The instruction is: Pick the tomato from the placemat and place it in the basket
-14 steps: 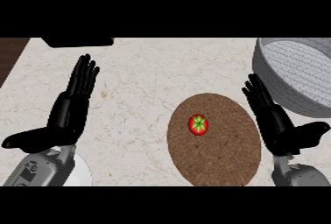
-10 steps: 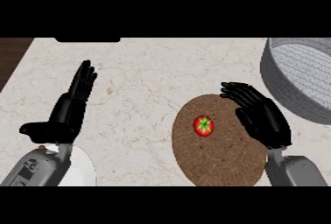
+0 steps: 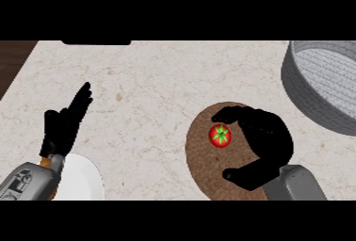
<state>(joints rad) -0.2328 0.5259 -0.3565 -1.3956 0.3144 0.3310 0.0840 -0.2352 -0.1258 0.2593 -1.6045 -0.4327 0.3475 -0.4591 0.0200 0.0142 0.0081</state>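
The pale, veined stone worktop (image 3: 153, 84) fills the head view, with a strip of dark wood (image 3: 12, 61) beyond its far left corner. The grey basket (image 3: 314, 96), round, with a ribbed inner wall, stands at the worktop's far right corner and is cut off by the view's right edge. The brown round placemat (image 3: 200, 164) lies toward the near edge, right of the middle and well apart from the basket.

The right forearm (image 3: 297, 184) comes up from the near edge over the placemat's right side. The right hand (image 3: 268, 139) arches above the mat. Its fingers (image 3: 230, 114) are bent leftward over the mat's far part and its thumb (image 3: 238, 175) is spread wide nearer the near edge, so the hand is parted and clamps nothing.

The left hand (image 3: 64, 126) rests near the worktop's left edge with straight fingers pointing away, holding nothing. The left forearm (image 3: 24, 184) has dark marks on its grey casing that are too small to read. A white plate (image 3: 84, 180) lies at the near left corner, partly under that forearm. A flat dark object (image 3: 96, 42) sits at the far edge.

The red tomato (image 3: 220, 135), with its green star-shaped top showing, lies on the placemat's far left part. It sits in the gap between the right hand's fingers and thumb, just beside the palm. Whether the palm touches it cannot be told.
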